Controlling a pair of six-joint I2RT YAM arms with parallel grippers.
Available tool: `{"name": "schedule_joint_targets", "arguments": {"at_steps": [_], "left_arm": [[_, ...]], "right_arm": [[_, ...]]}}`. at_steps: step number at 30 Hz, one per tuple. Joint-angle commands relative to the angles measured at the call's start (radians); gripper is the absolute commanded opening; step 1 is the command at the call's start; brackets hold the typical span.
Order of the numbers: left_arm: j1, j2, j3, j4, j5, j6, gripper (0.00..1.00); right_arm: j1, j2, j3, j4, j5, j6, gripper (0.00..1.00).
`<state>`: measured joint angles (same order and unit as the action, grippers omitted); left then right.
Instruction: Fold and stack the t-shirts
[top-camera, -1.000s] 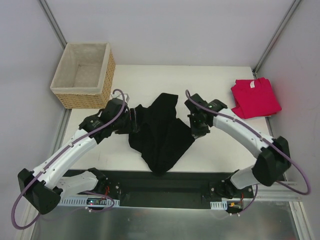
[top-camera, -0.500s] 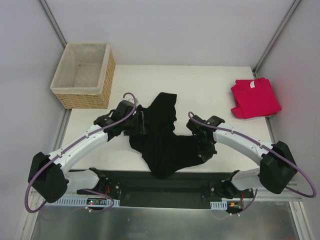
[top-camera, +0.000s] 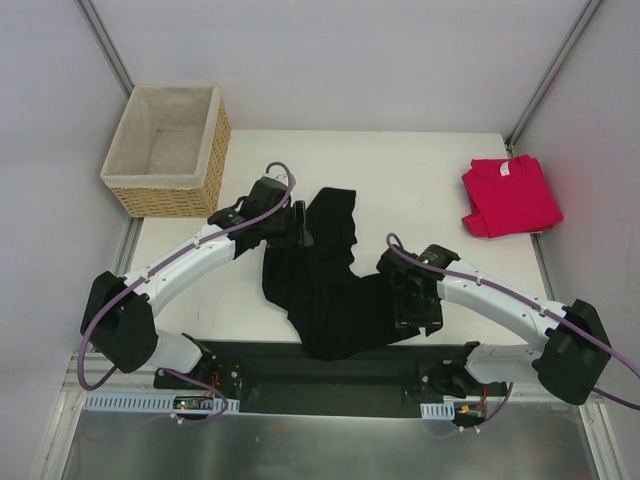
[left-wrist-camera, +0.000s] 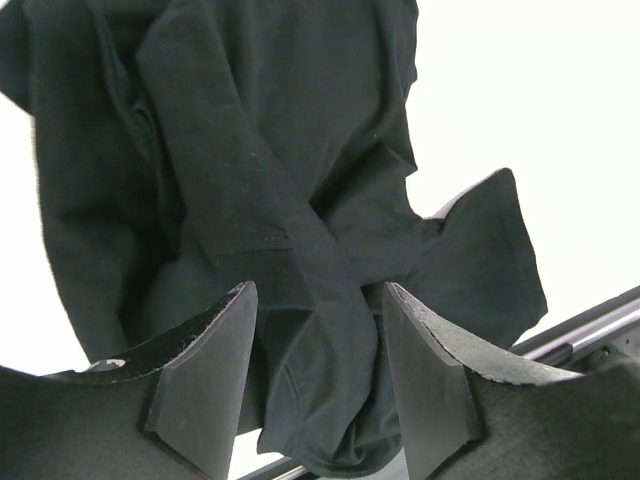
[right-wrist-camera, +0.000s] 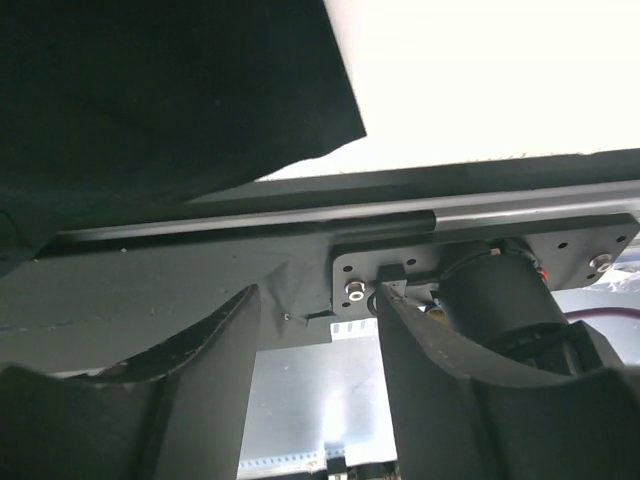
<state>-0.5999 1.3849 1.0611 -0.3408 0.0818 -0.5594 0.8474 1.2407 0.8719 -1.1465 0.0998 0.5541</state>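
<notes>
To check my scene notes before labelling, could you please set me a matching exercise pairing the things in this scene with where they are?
Things:
1. black t-shirt
2. pinkish-red t-shirt
3. wicker basket
4. right gripper

Places:
A. far left corner
B. at the table's near edge, jaws apart
C. far right, folded
D. middle of the table, crumpled

Pairs: 1-D, 2-C, 3-A, 4-B

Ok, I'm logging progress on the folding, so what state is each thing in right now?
black t-shirt: crumpled, not folded.
red t-shirt: folded, lying flat, apart from the black one.
basket: upright, only its lining showing inside.
left gripper: open, at the black cloth.
right gripper: open, holding nothing.
</notes>
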Motion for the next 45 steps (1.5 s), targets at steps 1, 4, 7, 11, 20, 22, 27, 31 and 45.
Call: {"name": "schedule_joint_targets", "arguments": {"at_steps": [1,4,7,11,20,22,27,31,45], "left_arm": [[0.012,0.022,0.014,0.029,0.047,0.01,0.52],[0.012,0.016,-0.009,0.029,0.032,0.024,0.52],[0.012,0.003,-0.038,0.029,0.021,0.032,0.51],[0.012,0.005,-0.065,0.029,0.038,0.038,0.5],[0.012,0.052,-0.093,0.028,0.065,0.07,0.4],[0.012,0.062,-0.087,0.028,0.065,0.076,0.36],[0.012,0.082,-0.064,0.029,0.036,0.084,0.1],[0.014,0.056,-0.011,-0.032,-0.032,0.104,0.0],[0.104,-0.167,0.608,-0.461,-0.355,0.311,0.0]], "right_arm": [[0.009,-0.001,0.093,-0.058,0.075,0.038,0.54],[0.007,0.041,0.146,-0.061,0.104,0.009,0.54],[0.008,0.081,0.199,-0.061,0.144,-0.031,0.54],[0.007,0.157,0.266,-0.05,0.155,-0.062,0.54],[-0.018,0.167,0.257,-0.007,0.135,-0.091,0.54],[-0.027,0.155,0.239,0.007,0.132,-0.095,0.54],[-0.088,0.128,0.188,0.074,0.086,-0.118,0.54],[-0.134,0.118,0.173,0.102,0.081,-0.152,0.54],[-0.223,0.169,0.219,0.156,0.029,-0.237,0.53]]}}
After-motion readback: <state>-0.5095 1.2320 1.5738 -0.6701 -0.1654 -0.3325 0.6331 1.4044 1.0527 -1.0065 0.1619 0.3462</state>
